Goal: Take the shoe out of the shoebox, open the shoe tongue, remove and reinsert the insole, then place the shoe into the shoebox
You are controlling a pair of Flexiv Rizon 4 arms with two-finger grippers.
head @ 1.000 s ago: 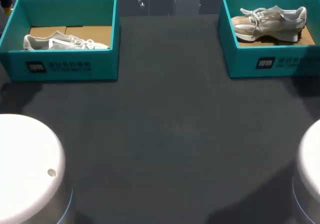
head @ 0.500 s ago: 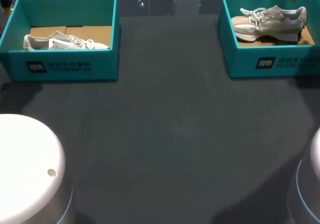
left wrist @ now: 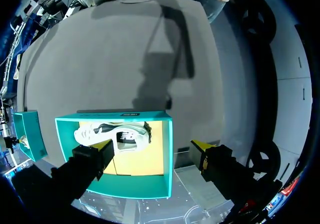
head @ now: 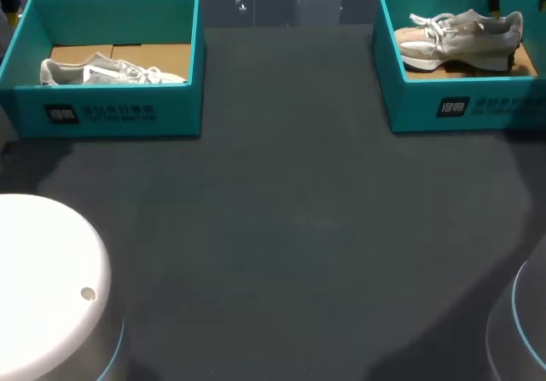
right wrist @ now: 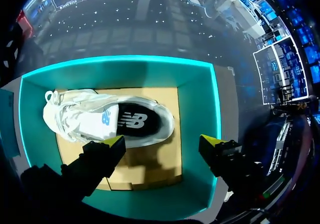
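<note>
Two teal boxes are set at the far corners of the dark bench [head: 281, 219]. In the left shoebox [head: 111, 112], the left shoe [head: 111, 72] is laid on brown card and is partly hidden by the front wall. In the right shoebox [head: 444, 104], the right shoe [head: 461, 33] is laid with its toe toward the bench's middle. The left tool [left wrist: 152, 148] is held above the left shoebox, its yellow-tipped fingers spread wide and nothing gripped. The right tool [right wrist: 162, 141] is held above the right shoebox, likewise spread and empty. From above, a dark insole is seen through the right shoe's opening.
</note>
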